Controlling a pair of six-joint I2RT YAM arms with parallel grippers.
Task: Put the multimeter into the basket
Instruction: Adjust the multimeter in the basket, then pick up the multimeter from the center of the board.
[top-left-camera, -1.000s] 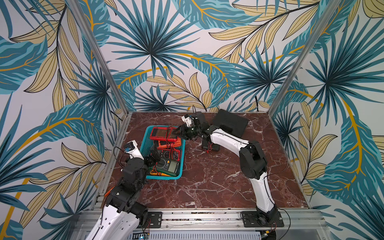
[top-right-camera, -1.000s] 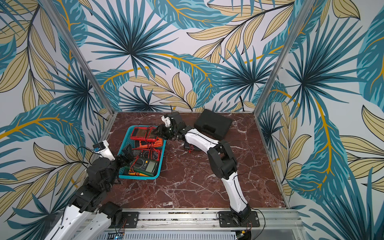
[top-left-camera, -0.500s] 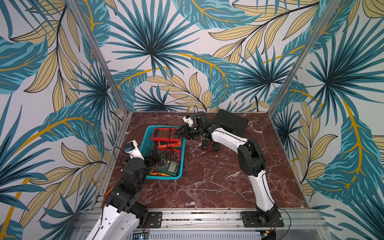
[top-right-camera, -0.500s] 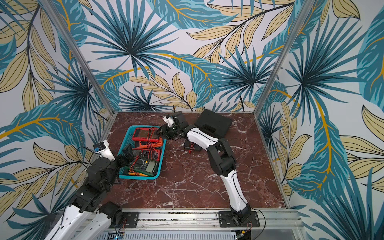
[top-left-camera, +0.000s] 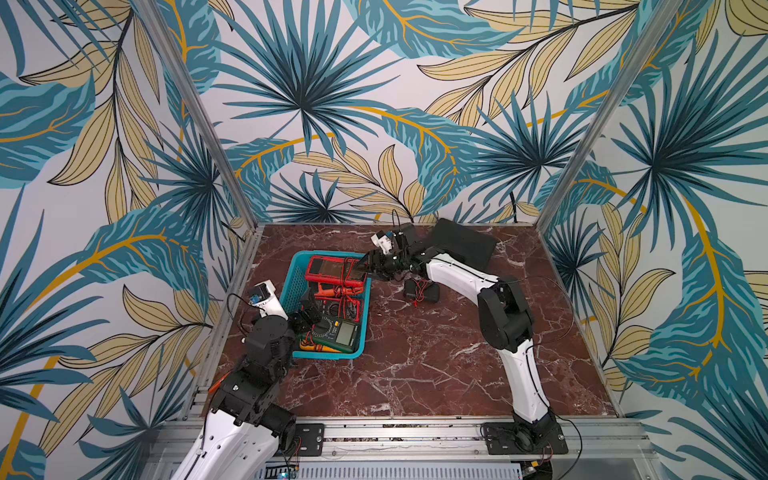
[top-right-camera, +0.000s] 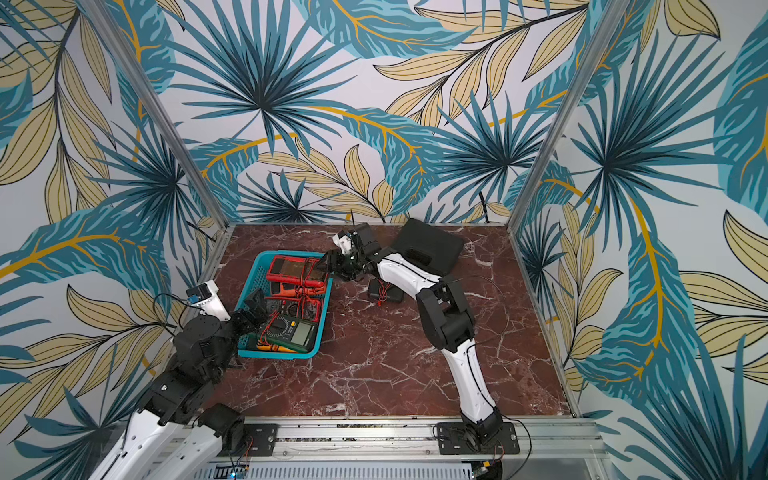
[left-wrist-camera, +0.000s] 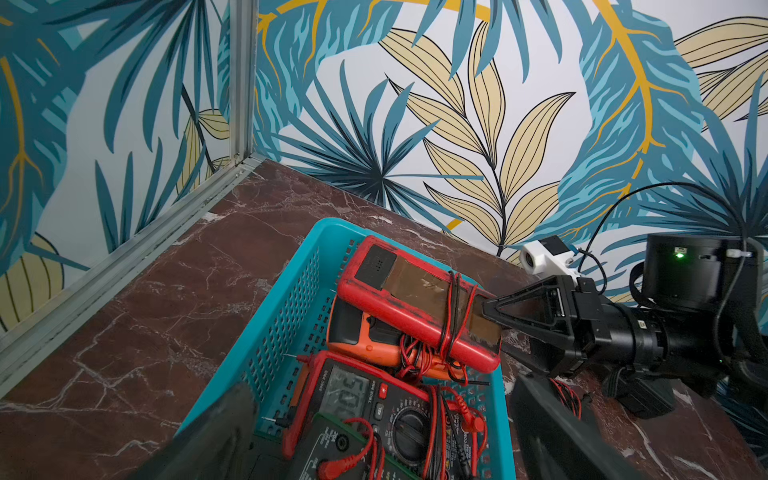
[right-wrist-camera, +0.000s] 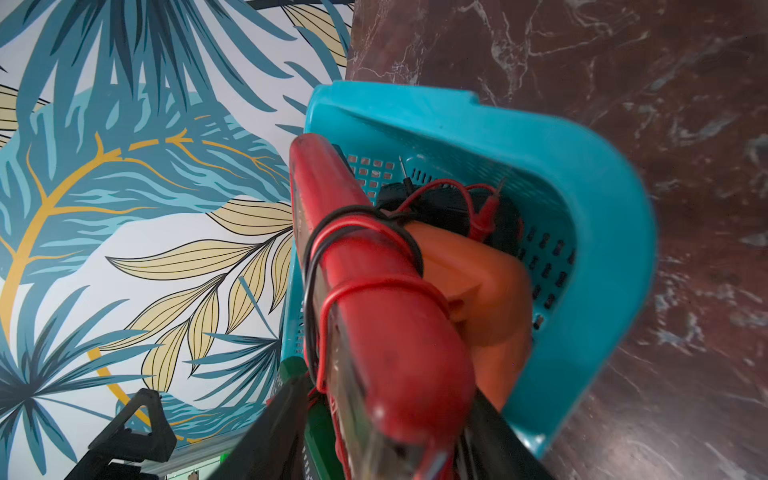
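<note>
On a marble table (top-left-camera: 415, 365), the right gripper (top-left-camera: 365, 268) reaches over the far end of a teal basket (top-left-camera: 291, 286). Its fingers (left-wrist-camera: 492, 309) straddle one end of a red multimeter (left-wrist-camera: 415, 299). A moment ago those fingers were clamped on it. Now they have begun to part, though it cannot be told whether they still touch the casing. The gripper has barely shifted its place in that time. The multimeter is inside the basket at its far end, resting on an orange meter (left-wrist-camera: 361, 349) rather than on the floor. This reads as the release: the placement looks all but done. What remains is for the gripper to back away without snagging the leads (left-wrist-camera: 453, 316) wound round the casing. The multimeter's long axis runs across the basket's width, from the left wall to the right rim. Its dark-capped end points toward the left wall. Its lead-wrapped end points at the right gripper and sits at the rim, possibly overhanging it. Its taped face is up. The left gripper (top-left-camera: 309, 318) hovers over the basket's near end, fingers spread wide, holding nothing. A small black meter (top-left-camera: 419, 289) lies on the table outside the basket, beside the right arm (top-left-camera: 457, 278).
</note>
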